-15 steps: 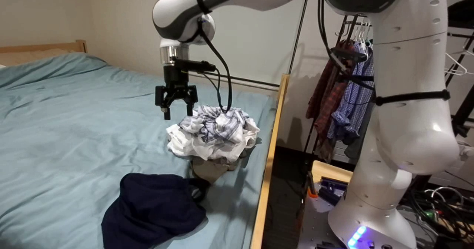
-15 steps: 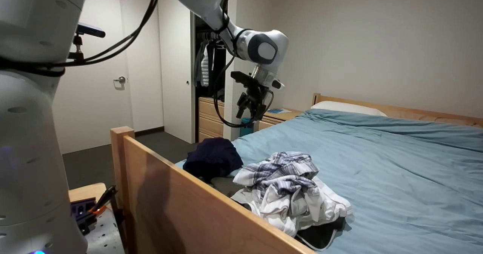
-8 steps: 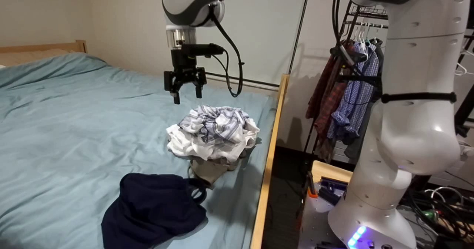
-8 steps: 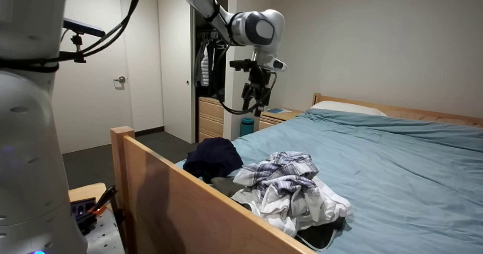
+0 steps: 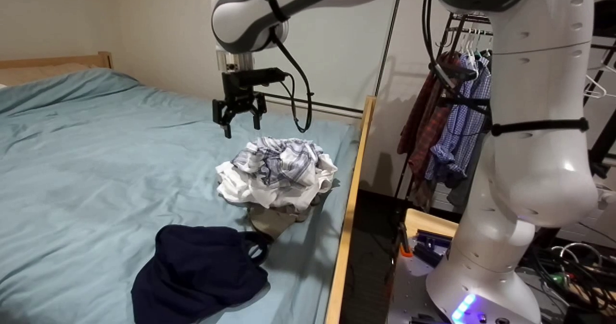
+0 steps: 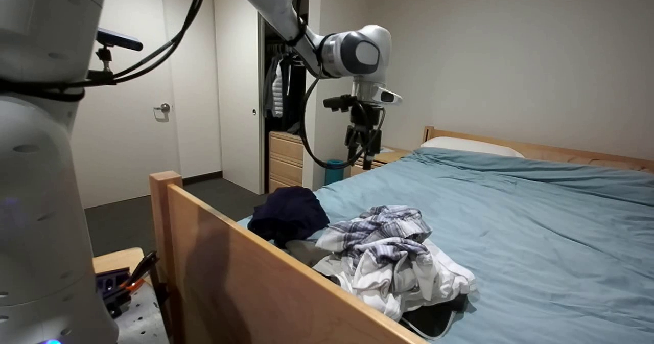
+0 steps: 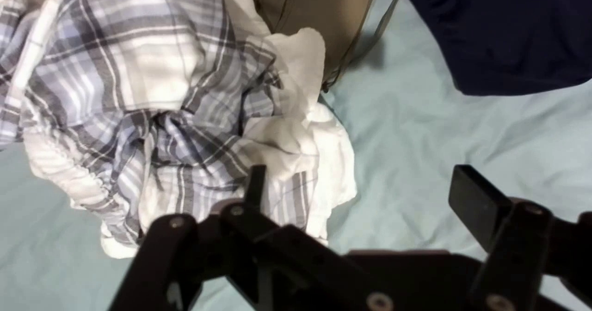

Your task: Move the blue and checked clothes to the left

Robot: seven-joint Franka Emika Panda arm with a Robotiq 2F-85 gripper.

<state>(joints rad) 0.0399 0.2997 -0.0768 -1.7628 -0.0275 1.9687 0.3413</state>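
Observation:
A crumpled white, grey and pale-blue checked cloth (image 5: 288,162) lies on top of a clothes pile, seen in both exterior views (image 6: 391,229). It fills the left of the wrist view (image 7: 152,66). A dark navy-blue cloth (image 5: 197,271) lies bunched apart from the pile; it also shows in an exterior view (image 6: 290,213) and at the top right of the wrist view (image 7: 513,33). My gripper (image 5: 242,127) is open and empty, pointing down above the bed beside the pile. In the wrist view, one finger of the gripper (image 7: 360,184) overlaps the checked cloth's edge; the other is over bare sheet.
White clothes (image 5: 245,187) lie under the checked cloth. A tan item (image 5: 272,220) sticks out between pile and navy cloth. A black item (image 6: 434,318) shows under the pile. The wooden bed board (image 6: 286,282) runs along the bed edge. The sheet (image 5: 96,179) is blue-green.
My gripper has risen overall, dipping slightly over the last half second, and turned from tilted to pointing straight down. It has shifted right in both exterior views. The clothes have not moved.

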